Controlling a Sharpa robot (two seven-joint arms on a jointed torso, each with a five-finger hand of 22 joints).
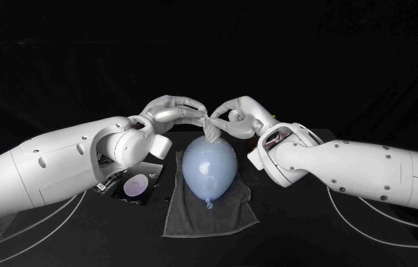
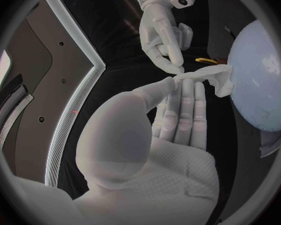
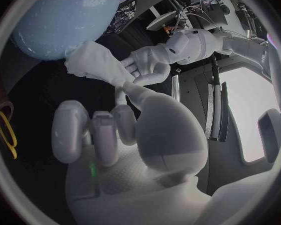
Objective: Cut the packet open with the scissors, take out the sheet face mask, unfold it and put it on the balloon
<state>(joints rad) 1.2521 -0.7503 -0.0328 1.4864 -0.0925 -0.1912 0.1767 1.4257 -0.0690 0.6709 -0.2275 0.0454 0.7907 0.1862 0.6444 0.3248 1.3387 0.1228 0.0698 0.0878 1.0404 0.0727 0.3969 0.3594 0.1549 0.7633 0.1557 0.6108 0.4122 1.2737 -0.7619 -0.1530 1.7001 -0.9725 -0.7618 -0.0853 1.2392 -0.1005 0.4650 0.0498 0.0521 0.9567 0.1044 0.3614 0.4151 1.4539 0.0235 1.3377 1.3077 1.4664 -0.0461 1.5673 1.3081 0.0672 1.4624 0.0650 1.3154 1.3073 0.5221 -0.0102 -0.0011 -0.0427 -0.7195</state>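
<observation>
Counted on the black table (image 1: 331, 243): one pale blue balloon (image 1: 209, 167), one dark grey towel (image 1: 228, 218), one dark packet (image 1: 138, 185), one white sheet face mask (image 1: 212, 128). Balloon lying along the towel, knot end toward the robot. Packet flat just beside the towel, under the left arm. Mask bunched, not spread, hanging down to the balloon's far end. Two hands raised there, tips meeting: left hand (image 1: 170, 113) pinching the mask with thumb and fingertip, right hand (image 1: 235, 115) pinching it likewise, remaining fingers curled.
</observation>
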